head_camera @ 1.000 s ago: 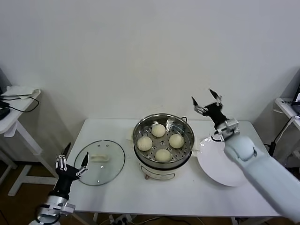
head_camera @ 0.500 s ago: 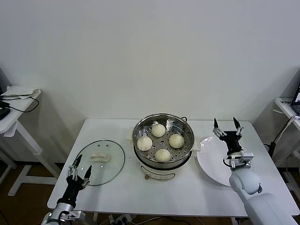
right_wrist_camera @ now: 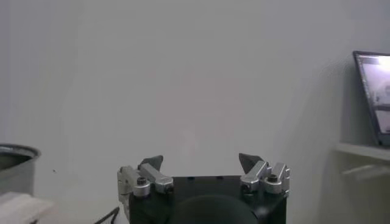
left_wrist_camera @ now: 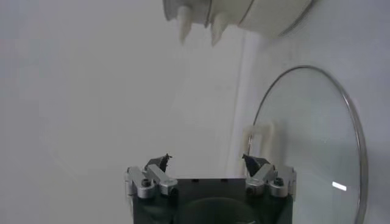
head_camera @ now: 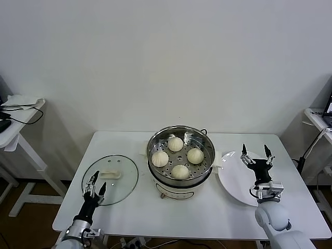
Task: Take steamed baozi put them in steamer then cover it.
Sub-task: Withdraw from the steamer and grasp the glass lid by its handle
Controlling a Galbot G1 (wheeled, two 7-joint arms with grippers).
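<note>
Four pale baozi [head_camera: 175, 143] [head_camera: 160, 158] [head_camera: 195, 155] [head_camera: 180, 171] sit on the perforated tray inside the shiny steamer [head_camera: 207, 165] at the table's middle. The round glass lid [head_camera: 120, 188] with a white handle lies flat on the table to its left, also in the left wrist view [left_wrist_camera: 317, 140]. My left gripper [head_camera: 96, 183] is open and empty over the lid's front-left edge [left_wrist_camera: 206, 161]. My right gripper [head_camera: 256, 152] is open and empty, fingers pointing level toward the wall, over the empty white plate [head_camera: 236, 181]; it also shows in the right wrist view [right_wrist_camera: 201, 162].
A side table [head_camera: 15, 111] with cloth and cables stands at far left. Another shelf [head_camera: 317, 118] with a screen stands at far right. The steamer's white base [left_wrist_camera: 244, 15] shows in the left wrist view. A wall is behind the table.
My right arm has pulled back from above the steamer's right side and lowered over the plate. My left gripper has lowered toward the lid's edge.
</note>
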